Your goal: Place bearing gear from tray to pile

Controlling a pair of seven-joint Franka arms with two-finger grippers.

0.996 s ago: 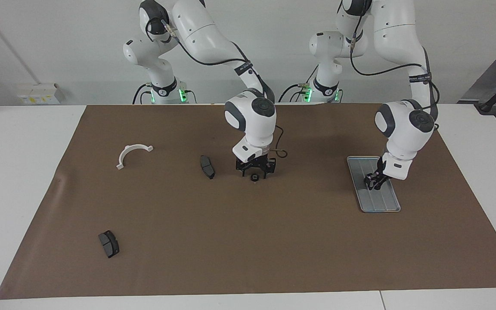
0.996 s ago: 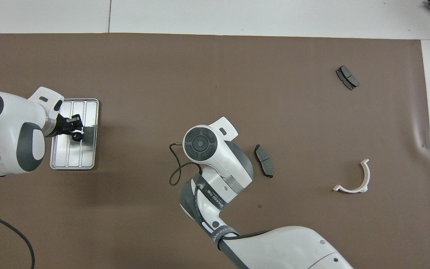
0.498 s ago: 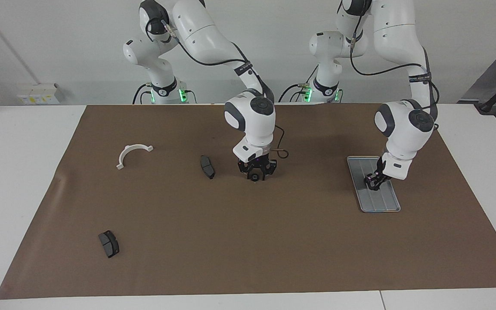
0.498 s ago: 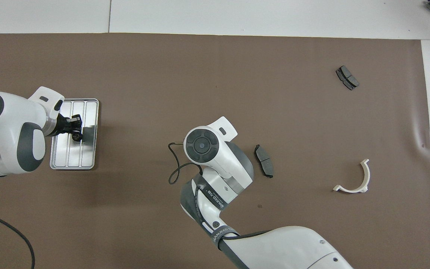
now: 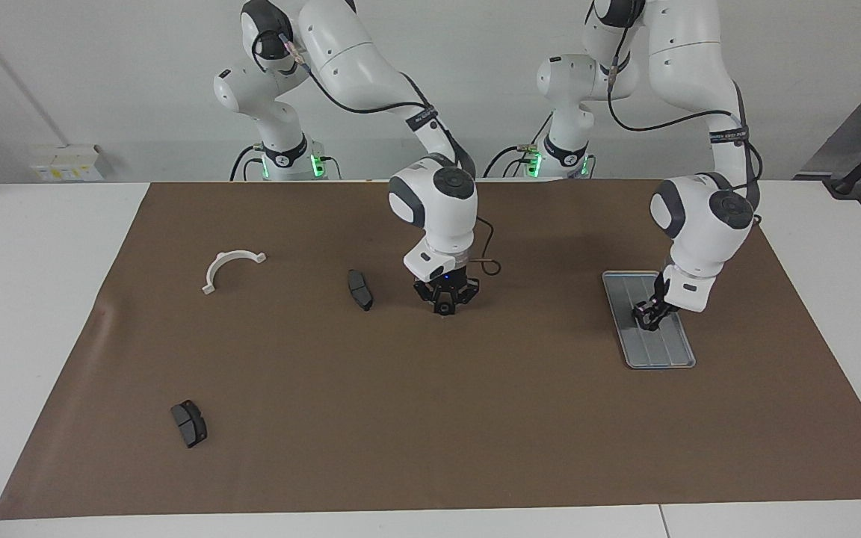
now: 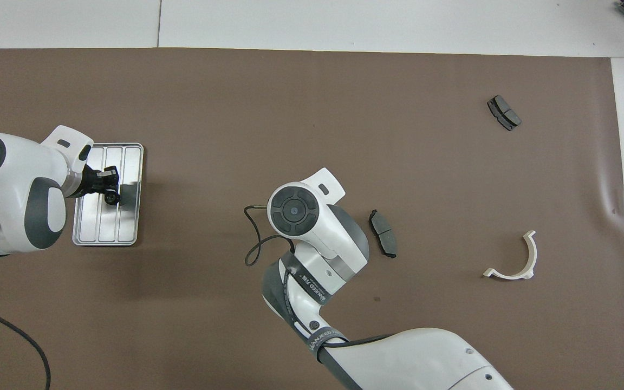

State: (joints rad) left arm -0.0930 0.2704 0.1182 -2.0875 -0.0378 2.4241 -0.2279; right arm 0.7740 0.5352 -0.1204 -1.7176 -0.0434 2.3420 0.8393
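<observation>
Fingers of the right gripper [image 5: 445, 306] close on a small dark bearing gear [image 5: 444, 308] beside a brake pad [image 5: 360, 289]. Over the tray [image 5: 668, 357], the left gripper [image 5: 646, 317] grips another small dark part [image 6: 110, 198].

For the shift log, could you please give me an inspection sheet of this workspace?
Surface: brown mat on a white table.
Job's things: tray at the left arm's end; gear mid-mat; pile scattered: bracket, near pad, far pad.
Clutter: nothing seen.
Pincers: right pincer shut on the gear; left pincer over the tray.
Cables: wrist loop on the right arm; black cable hanging along the left arm.
Surroundings: white wall, box at the table edge.
</observation>
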